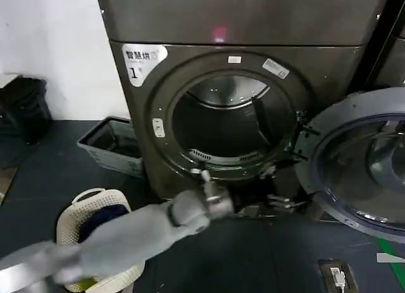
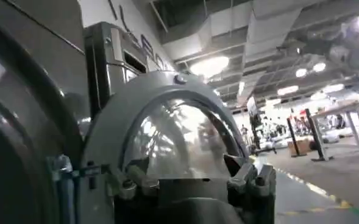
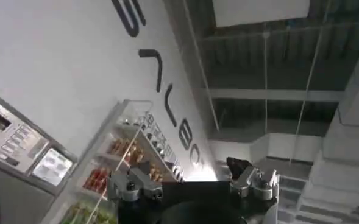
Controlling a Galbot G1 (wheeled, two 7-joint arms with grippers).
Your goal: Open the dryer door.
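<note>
The dryer (image 1: 253, 27) is a dark grey-brown machine with a white "1" sticker (image 1: 142, 59) and a pink light (image 1: 219, 33). Its drum opening (image 1: 231, 119) is uncovered. The dryer door (image 1: 361, 166) stands swung out on the right side, chrome ring and domed glass facing me. My left arm reaches in from the lower left, and its left gripper (image 1: 278, 203) sits low in front of the machine, between the opening and the door. In the left wrist view the left gripper (image 2: 191, 173) is open and holds nothing, with the dryer door (image 2: 179, 134) just beyond it. The right gripper (image 3: 188, 176) is open and points up at wall and ceiling.
A grey crate (image 1: 111, 144) stands on the floor left of the dryer. A white laundry basket (image 1: 88, 217) with dark cloth lies under my left arm. A black bag (image 1: 22, 106) sits at the far left. A neighbouring machine (image 1: 392, 46) stands at the right.
</note>
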